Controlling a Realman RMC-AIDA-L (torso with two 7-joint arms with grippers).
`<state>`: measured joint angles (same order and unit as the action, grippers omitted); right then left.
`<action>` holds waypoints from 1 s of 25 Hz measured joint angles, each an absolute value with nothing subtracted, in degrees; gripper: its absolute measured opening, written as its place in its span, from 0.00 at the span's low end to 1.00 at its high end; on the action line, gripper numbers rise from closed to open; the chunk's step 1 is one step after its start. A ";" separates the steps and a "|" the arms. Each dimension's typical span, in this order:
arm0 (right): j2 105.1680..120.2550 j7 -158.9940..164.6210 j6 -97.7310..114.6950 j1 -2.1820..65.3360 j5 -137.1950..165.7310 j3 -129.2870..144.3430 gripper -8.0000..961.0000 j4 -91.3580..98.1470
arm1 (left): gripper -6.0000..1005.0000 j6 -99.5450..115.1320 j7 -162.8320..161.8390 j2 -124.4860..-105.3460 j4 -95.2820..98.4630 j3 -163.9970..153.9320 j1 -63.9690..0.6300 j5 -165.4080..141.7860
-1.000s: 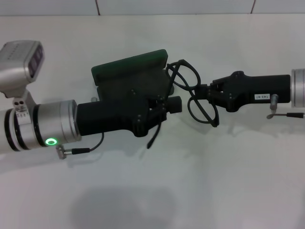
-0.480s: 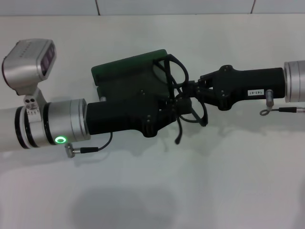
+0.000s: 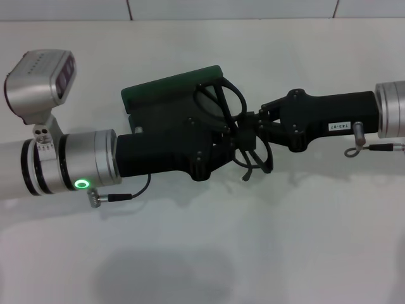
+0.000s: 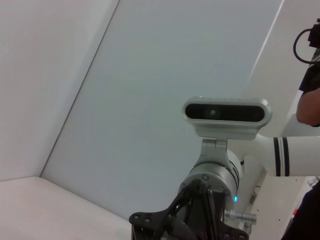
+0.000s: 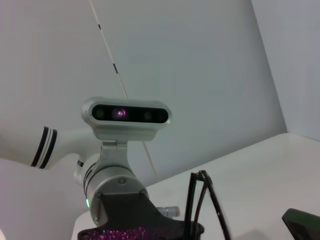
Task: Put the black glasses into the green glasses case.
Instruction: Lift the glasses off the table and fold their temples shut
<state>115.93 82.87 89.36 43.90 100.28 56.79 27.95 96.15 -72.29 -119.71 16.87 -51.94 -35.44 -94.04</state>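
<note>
The green glasses case (image 3: pixel 169 88) lies open at the table's middle, its lid standing up at the back; a corner of it shows in the right wrist view (image 5: pixel 304 223). My left gripper (image 3: pixel 223 140) reaches in from the left and covers the case's base. From the right, my right gripper (image 3: pixel 248 128) is shut on the black glasses (image 3: pixel 219 100) at their bridge. One lens hangs over the case by the left gripper, the other lens and the temple arms (image 3: pixel 255 166) dangle just off its right end. The thin frame also rises in the right wrist view (image 5: pixel 199 204).
A bare white tabletop (image 3: pixel 253 240) lies in front of and around both arms, with a wall seam along the far edge (image 3: pixel 221 18). The left arm's silver wrist camera (image 3: pixel 39 81) stands up at the left. Cables hang from both wrists.
My right gripper has carried the glasses leftward, from beside the case's right end to over it, against the left gripper. The left arm shifted slightly right, then held still.
</note>
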 joint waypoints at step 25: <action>115.75 82.88 90.15 43.50 95.08 56.75 0.07 28.04 | 0.03 94.46 -72.24 -119.70 16.87 -52.47 -35.31 -94.04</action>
